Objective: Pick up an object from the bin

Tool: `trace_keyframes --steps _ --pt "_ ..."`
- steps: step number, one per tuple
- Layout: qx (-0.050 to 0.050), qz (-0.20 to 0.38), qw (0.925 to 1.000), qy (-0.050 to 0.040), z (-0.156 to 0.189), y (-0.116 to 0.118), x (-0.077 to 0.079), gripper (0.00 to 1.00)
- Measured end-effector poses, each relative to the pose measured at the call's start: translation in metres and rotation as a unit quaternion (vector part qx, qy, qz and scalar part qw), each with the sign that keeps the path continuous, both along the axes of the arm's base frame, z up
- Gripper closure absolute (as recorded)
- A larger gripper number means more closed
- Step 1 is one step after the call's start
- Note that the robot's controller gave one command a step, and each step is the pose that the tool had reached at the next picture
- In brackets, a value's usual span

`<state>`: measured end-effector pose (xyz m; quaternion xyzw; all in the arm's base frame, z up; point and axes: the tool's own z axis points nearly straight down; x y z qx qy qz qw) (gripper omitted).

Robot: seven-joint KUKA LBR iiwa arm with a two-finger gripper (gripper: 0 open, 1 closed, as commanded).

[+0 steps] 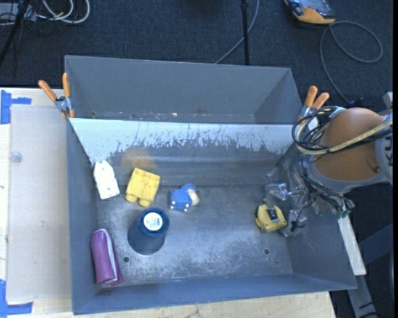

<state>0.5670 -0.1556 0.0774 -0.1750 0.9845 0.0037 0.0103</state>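
My gripper (286, 211) is down at the right side of the bin, close to the right wall. Its two fingers stand apart, one fingertip (277, 192) toward the back and the other toward the front. A small yellow and black thing (268, 218), like a tape measure, lies on the bin floor just left of the fingers, its right edge reaching between them. The fingers are not closed on it.
On the left half of the bin lie a white piece (105, 179), a yellow block (142, 186), a small blue and white thing (184, 198), a dark blue round container with a white top (149, 229) and a purple cylinder (103, 257).
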Motion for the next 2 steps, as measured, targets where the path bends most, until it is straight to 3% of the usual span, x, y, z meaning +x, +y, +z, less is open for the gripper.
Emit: trace_keyframes --steps 2 --pt "-0.001 0.001 1.0 -0.0023 0.034 0.0 0.001 1.0"
